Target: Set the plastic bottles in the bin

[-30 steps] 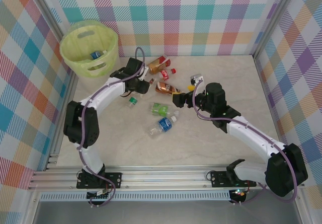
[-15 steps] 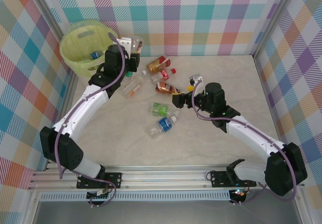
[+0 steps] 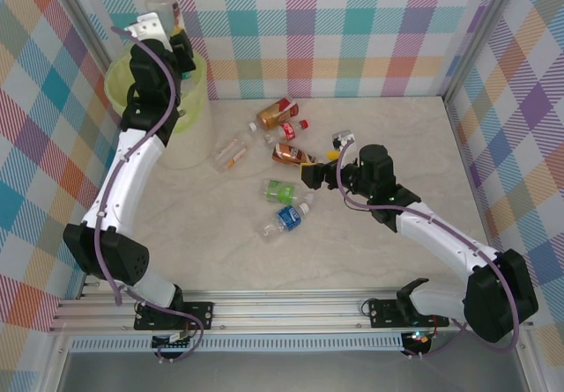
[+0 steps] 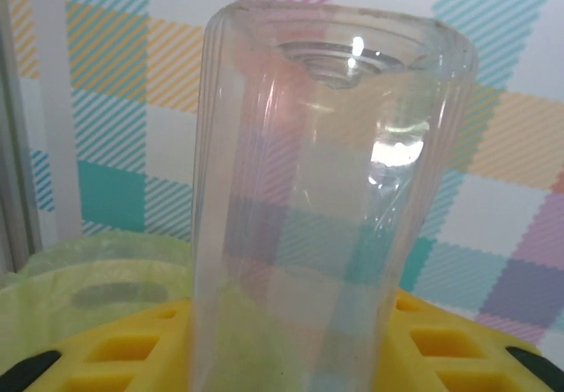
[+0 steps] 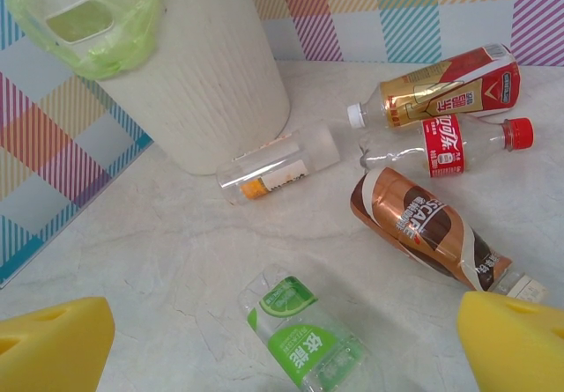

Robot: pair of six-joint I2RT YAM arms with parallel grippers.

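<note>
left arm has swung up and left versus half a second ago: the left gripper (image 3: 164, 18) was at the right rim of the bin (image 3: 192, 101), now it's high above it. its fingers are clamped on a clear bottle (image 4: 326, 189), with the green bin rim just below in the wrist view. right arm unchanged. right gripper (image 3: 308, 174) is well above the table (image 3: 405, 136), fingers apart, nothing held. green-label bottle (image 5: 304, 339) lies just ahead between them, brown bottle (image 5: 423, 229) beyond to the right.
</note>
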